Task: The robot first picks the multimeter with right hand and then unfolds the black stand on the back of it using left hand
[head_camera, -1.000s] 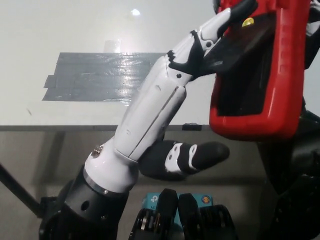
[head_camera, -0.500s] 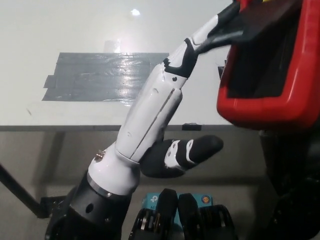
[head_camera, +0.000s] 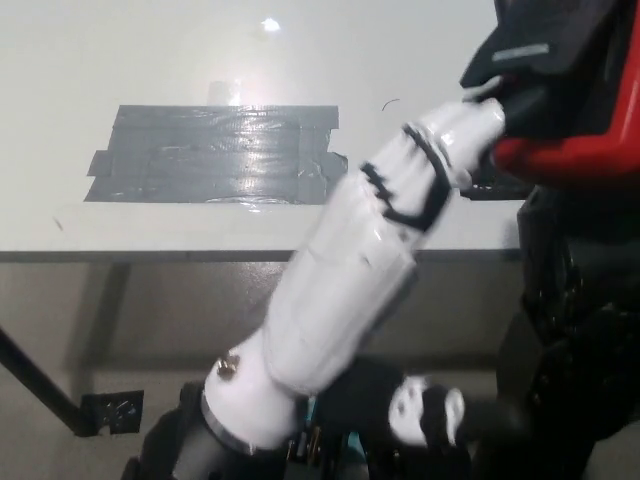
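The white table [head_camera: 60, 60] fills the upper half of the head view; its near edge runs straight across about halfway down, with a dark leg slanting down under its left end. A wide patch of grey tape [head_camera: 215, 153], laid in overlapping strips and glossy under the lamp glare, lies flat on the table just behind the near edge, left of centre. The white left hand [head_camera: 430, 180] reaches diagonally from bottom centre to upper right, crossing over the near edge of the table; the frame is motion-blurred here. Its fingertips meet the underside of the multimeter [head_camera: 565, 160], which is held up in the air at the top right corner of the view, above and off the right end of the table, not resting on it. Only the red casing's lower rim and a black slab above it show; the slab is probably the black stand [head_camera: 545, 45], tilted away from the red body, but blur makes that uncertain. Whether the left fingers are pinched on the slab or merely pressed against it cannot be told. The right hand [head_camera: 580, 330] appears only as a dark mass under the multimeter along the right edge; its grip on the casing cannot be made out.
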Robot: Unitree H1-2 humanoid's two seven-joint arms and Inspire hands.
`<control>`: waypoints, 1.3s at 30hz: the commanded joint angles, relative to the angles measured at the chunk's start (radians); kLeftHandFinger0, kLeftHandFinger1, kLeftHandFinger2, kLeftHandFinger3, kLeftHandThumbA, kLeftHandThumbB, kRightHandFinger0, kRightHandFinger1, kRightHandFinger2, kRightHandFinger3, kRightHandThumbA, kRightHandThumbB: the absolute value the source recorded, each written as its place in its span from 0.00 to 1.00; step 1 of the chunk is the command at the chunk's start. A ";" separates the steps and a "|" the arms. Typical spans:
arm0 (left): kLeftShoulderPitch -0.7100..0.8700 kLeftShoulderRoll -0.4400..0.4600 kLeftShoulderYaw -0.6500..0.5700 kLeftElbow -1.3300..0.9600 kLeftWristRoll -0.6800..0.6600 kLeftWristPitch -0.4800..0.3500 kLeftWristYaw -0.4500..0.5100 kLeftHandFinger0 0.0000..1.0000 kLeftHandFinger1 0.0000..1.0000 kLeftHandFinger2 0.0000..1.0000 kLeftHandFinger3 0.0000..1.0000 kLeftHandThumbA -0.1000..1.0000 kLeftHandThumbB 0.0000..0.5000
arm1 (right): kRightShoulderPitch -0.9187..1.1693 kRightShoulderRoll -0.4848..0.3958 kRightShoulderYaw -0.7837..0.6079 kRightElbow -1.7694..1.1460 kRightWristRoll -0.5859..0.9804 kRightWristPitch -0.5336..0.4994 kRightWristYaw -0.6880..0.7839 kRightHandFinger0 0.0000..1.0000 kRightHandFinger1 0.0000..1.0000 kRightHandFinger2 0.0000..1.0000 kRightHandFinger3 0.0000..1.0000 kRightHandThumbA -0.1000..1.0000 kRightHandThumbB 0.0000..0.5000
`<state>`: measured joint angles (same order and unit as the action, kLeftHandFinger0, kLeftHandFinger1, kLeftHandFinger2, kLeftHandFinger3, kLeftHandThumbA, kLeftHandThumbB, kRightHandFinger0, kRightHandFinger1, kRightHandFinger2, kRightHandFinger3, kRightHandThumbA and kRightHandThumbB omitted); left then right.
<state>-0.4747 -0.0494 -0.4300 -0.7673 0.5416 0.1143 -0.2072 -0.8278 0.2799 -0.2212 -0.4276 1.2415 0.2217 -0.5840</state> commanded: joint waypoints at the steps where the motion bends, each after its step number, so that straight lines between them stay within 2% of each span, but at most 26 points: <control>1: -0.007 0.007 0.001 -0.017 0.094 -0.134 0.018 1.00 1.00 1.00 1.00 1.00 0.65 | -0.038 0.000 0.009 0.006 -0.050 -0.031 -0.009 0.00 0.39 0.67 0.89 0.00 0.12; 2: 0.003 0.007 0.001 -0.038 0.122 -0.131 0.002 1.00 1.00 1.00 1.00 1.00 0.72 | -0.022 0.010 0.010 -0.003 -0.049 -0.031 -0.028 0.00 0.41 0.69 0.90 0.00 0.15; 4: 0.000 0.013 0.003 -0.052 0.155 -0.135 -0.022 1.00 1.00 1.00 1.00 1.00 0.75 | -0.022 0.022 0.006 -0.002 -0.036 -0.047 -0.021 0.00 0.41 0.68 0.90 0.00 0.12; 7: 0.004 0.021 -0.005 -0.032 0.201 -0.191 -0.013 1.00 1.00 1.00 1.00 1.00 0.75 | -0.028 0.037 0.014 -0.027 -0.035 -0.047 -0.067 0.00 0.42 0.68 0.90 0.00 0.07; 9: 0.012 0.018 -0.012 -0.011 0.217 -0.219 0.004 1.00 1.00 1.00 1.00 1.00 0.73 | -0.028 0.037 0.022 -0.036 -0.031 -0.040 -0.077 0.00 0.42 0.68 0.90 0.00 0.10; 14: 0.039 0.016 0.009 -0.023 0.214 -0.221 -0.011 1.00 1.00 1.00 1.00 1.00 0.74 | -0.002 0.041 0.036 -0.039 -0.019 -0.041 -0.048 0.00 0.43 0.70 0.91 0.00 0.07; 17: 0.027 0.023 0.043 -0.054 0.177 -0.207 -0.025 1.00 1.00 1.00 1.00 1.00 0.74 | -0.001 0.046 0.025 -0.037 -0.006 -0.059 -0.059 0.00 0.43 0.71 0.93 0.00 0.12; 19: 0.016 0.012 0.067 -0.063 0.170 -0.257 0.029 1.00 1.00 1.00 1.00 1.00 0.73 | -0.002 0.052 0.015 -0.040 0.025 -0.070 -0.074 0.00 0.45 0.74 0.96 0.00 0.13; 21: -0.005 -0.007 0.096 -0.099 0.222 -0.274 0.033 1.00 1.00 1.00 1.00 1.00 0.90 | 0.003 0.031 0.024 -0.037 0.023 -0.055 -0.042 0.00 0.42 0.70 0.97 0.00 0.07; 22: -0.005 -0.014 0.102 -0.109 0.220 -0.270 0.023 1.00 1.00 1.00 1.00 1.00 0.92 | 0.005 0.026 0.029 -0.035 0.021 -0.051 -0.034 0.00 0.42 0.68 0.97 0.00 0.06; 23: -0.012 -0.035 0.117 -0.129 0.221 -0.268 0.034 1.00 1.00 1.00 1.00 1.00 0.99 | 0.010 0.017 0.033 -0.032 0.005 -0.044 -0.034 0.00 0.39 0.64 0.90 0.00 0.08; 24: -0.020 -0.063 0.128 -0.128 0.234 -0.284 0.068 1.00 1.00 1.00 1.00 1.00 0.82 | 0.012 0.017 0.034 -0.031 -0.004 -0.046 -0.039 0.00 0.37 0.63 0.89 0.00 0.10; 25: -0.038 -0.116 0.136 -0.115 0.264 -0.317 0.130 1.00 1.00 1.00 1.00 0.83 0.39 | 0.017 0.022 0.033 -0.027 -0.007 -0.052 -0.038 0.00 0.37 0.64 0.89 0.00 0.13; 26: -0.051 -0.156 0.141 -0.097 0.320 -0.364 0.193 1.00 1.00 1.00 1.00 0.52 0.11 | 0.026 0.025 0.033 -0.020 -0.004 -0.059 -0.023 0.00 0.36 0.64 0.90 0.00 0.14; 27: -0.057 -0.171 0.141 -0.099 0.341 -0.379 0.193 1.00 1.00 1.00 1.00 0.52 0.08 | 0.039 0.030 0.036 -0.010 -0.008 -0.068 0.006 0.00 0.36 0.64 0.98 0.00 0.13; 29: -0.082 -0.182 0.156 -0.105 0.318 -0.373 0.168 1.00 1.00 1.00 1.00 0.54 0.16 | 0.047 0.040 0.036 -0.002 -0.013 -0.083 0.027 0.00 0.37 0.66 1.00 0.00 0.16; 30: -0.103 -0.220 0.160 -0.106 0.341 -0.356 0.168 1.00 1.00 1.00 1.00 0.14 0.16 | 0.051 0.043 0.040 -0.009 -0.019 -0.080 0.012 0.00 0.39 0.68 1.00 0.00 0.19; 31: -0.128 -0.225 0.173 -0.104 0.380 -0.388 0.176 1.00 1.00 1.00 1.00 0.05 0.13 | 0.053 0.050 0.046 -0.025 -0.040 -0.075 -0.029 0.00 0.41 0.70 0.96 0.00 0.23; 32: -0.120 -0.251 0.169 -0.123 0.398 -0.366 0.140 1.00 1.00 1.00 1.00 0.06 0.15 | 0.058 0.048 0.048 -0.025 -0.028 -0.073 -0.015 0.00 0.41 0.70 0.94 0.00 0.19; 33: -0.113 -0.258 0.168 -0.118 0.396 -0.367 0.137 1.00 1.00 1.00 1.00 0.07 0.14 | 0.061 0.044 0.045 -0.013 -0.008 -0.079 0.020 0.00 0.38 0.67 0.96 0.00 0.16; 34: -0.129 -0.243 0.179 -0.094 0.387 -0.386 0.156 1.00 1.00 1.00 1.00 0.14 0.11 | 0.063 0.045 0.044 -0.003 0.011 -0.082 0.036 0.00 0.38 0.67 0.97 0.00 0.18; 35: -0.162 -0.211 0.201 -0.047 0.358 -0.419 0.189 1.00 1.00 1.00 1.00 0.27 0.09 | 0.065 0.045 0.046 0.000 0.023 -0.076 0.030 0.01 0.39 0.68 0.91 0.00 0.22; 36: -0.170 -0.198 0.209 -0.024 0.331 -0.428 0.198 1.00 1.00 1.00 1.00 0.31 0.09 | 0.068 0.040 0.052 -0.003 0.017 -0.065 0.018 0.00 0.40 0.68 0.88 0.00 0.22; 37: -0.183 -0.145 0.214 0.001 0.224 -0.425 0.166 1.00 1.00 1.00 1.00 0.92 0.46 | 0.073 0.039 0.066 -0.011 -0.023 -0.049 -0.018 0.00 0.38 0.68 0.82 0.00 0.28; 38: -0.195 -0.111 0.217 0.011 0.161 -0.393 0.119 1.00 1.00 1.00 1.00 1.00 0.93 | 0.083 0.047 0.078 -0.018 -0.052 -0.050 -0.020 0.00 0.37 0.68 0.82 0.00 0.26; 39: -0.191 -0.083 0.218 0.028 0.123 -0.393 0.104 1.00 1.00 1.00 1.00 1.00 0.95 | 0.094 0.054 0.089 -0.022 -0.051 -0.051 -0.007 0.00 0.37 0.68 0.80 0.00 0.20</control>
<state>-0.6273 -0.2080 -0.2319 -0.7865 0.8227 -0.2516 -0.0871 -0.7232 0.3079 -0.1775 -0.4162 1.2222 0.1702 -0.6272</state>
